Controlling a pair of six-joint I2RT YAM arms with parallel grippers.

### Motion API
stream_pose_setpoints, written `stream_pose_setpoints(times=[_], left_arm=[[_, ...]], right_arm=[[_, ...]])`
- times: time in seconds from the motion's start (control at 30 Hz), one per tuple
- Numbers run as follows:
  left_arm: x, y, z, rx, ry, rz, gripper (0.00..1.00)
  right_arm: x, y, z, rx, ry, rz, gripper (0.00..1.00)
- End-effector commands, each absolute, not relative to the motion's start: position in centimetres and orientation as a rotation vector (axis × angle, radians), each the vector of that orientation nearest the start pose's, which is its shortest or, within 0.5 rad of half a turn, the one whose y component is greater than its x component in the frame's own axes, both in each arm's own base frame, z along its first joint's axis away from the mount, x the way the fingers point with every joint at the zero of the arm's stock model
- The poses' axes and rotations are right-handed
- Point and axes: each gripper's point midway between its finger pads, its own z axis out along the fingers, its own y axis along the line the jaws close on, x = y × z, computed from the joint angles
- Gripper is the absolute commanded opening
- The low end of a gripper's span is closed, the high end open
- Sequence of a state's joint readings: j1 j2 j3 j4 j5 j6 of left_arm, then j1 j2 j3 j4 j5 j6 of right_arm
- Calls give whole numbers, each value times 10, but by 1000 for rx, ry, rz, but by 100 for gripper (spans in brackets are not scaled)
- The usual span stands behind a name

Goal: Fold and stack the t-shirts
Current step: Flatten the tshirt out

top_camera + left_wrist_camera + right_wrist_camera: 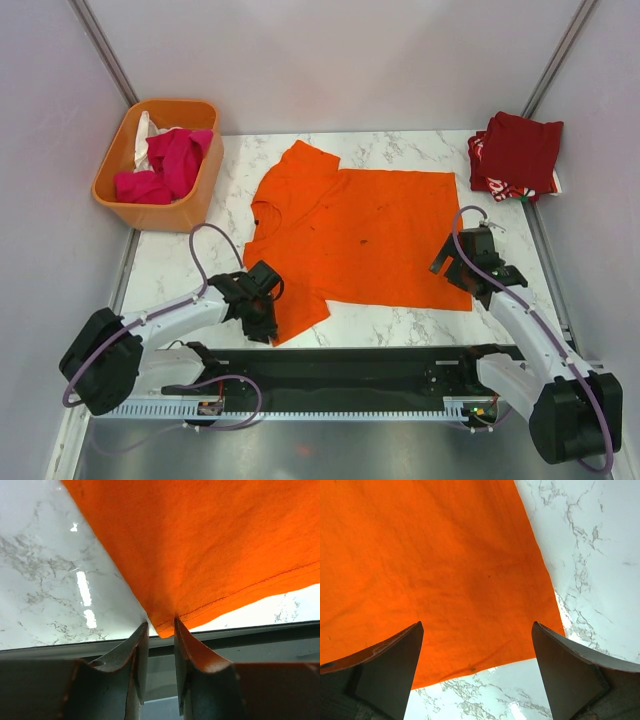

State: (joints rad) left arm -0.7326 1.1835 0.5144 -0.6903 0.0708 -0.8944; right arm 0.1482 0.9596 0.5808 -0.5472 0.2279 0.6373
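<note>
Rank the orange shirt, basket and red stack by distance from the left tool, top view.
1. Orange shirt, sleeve corner at the left tool.
2. Basket, far left.
3. Red stack, far right corner.

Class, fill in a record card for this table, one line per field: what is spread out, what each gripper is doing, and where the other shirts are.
Spread flat: orange shirt on the marble table
Left gripper: fingers nearly together at the shirt's near sleeve corner; grip not certain
Right gripper: open wide above the near hem corner
Basket: far left, holding a crumpled magenta shirt and white cloth
Folded stack: far right corner, dark red on top, red-and-white beneath
</note>
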Motion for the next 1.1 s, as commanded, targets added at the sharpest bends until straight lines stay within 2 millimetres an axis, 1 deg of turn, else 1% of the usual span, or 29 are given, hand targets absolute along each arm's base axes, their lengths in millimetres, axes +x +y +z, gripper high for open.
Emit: stream_pose_setpoints(times=[0.0,0.03,0.13,0.23,0.27,0.3,0.33,0.37,0.43,0.47,0.53,0.57,0.6,0.63,0.67,0.73,0.77,0.8,0.83,0.87,0.9,0.93,1.0,1.07], left_arm=[[145,-194,-5,-168,2821,-553,12],[145,-194,-5,-160,2818,-550,2],[148,-197,0,-136,2797,-567,2],[156,-200,14,-131,2748,-603,2],[156,-199,17,-133,2746,-599,2],[160,-203,26,-123,2721,-617,2],[162,-203,30,-120,2711,-616,2],[164,-204,36,-114,2705,-617,2],[169,-205,45,-96,2682,-627,2],[171,-206,49,-88,2676,-626,2],[176,-206,55,-85,2659,-622,2],[179,-208,60,-84,2645,-630,2],[180,-208,61,-76,2643,-627,2],[181,-208,61,-76,2643,-626,2],[183,-209,63,-75,2637,-630,2],[185,-208,64,-70,2631,-621,2],[185,-207,63,-71,2631,-616,2],[186,-207,63,-63,2629,-615,2],[186,-207,63,-62,2629,-610,2],[187,-206,64,-65,2624,-608,2],[187,-205,62,-69,2627,-601,2],[188,-205,62,-71,2623,-596,2],[189,-203,60,-79,2626,-586,2],[189,-203,60,-78,2627,-588,2]], right_arm=[[244,22,84,736,2319,87,98],[244,22,85,743,2313,89,98],[241,22,85,767,2309,96,98],[239,17,88,809,2288,76,98],[239,14,89,816,2287,63,98],[235,9,89,833,2294,29,98],[236,7,92,844,2290,25,98],[236,1,92,874,2288,18,98],[231,-3,88,948,2299,22,98],[228,-12,86,1013,2290,12,98],[224,-20,84,1100,2279,19,98],[219,-32,82,1170,2263,-6,97],[215,-38,82,1197,2255,-24,97],[212,-44,81,1223,2251,-37,96],[205,-52,78,1290,2243,-38,92],[202,-50,75,1340,2264,10,86],[198,-43,71,1385,2288,76,81],[196,-37,66,1414,2308,114,79],[189,-31,53,1466,2326,132,77],[189,-21,48,1483,2338,200,69],[188,-13,41,1494,2358,249,66],[178,-10,27,1523,2384,245,63],[176,-9,17,1526,2407,239,62],[175,-7,12,1522,2431,245,62]])
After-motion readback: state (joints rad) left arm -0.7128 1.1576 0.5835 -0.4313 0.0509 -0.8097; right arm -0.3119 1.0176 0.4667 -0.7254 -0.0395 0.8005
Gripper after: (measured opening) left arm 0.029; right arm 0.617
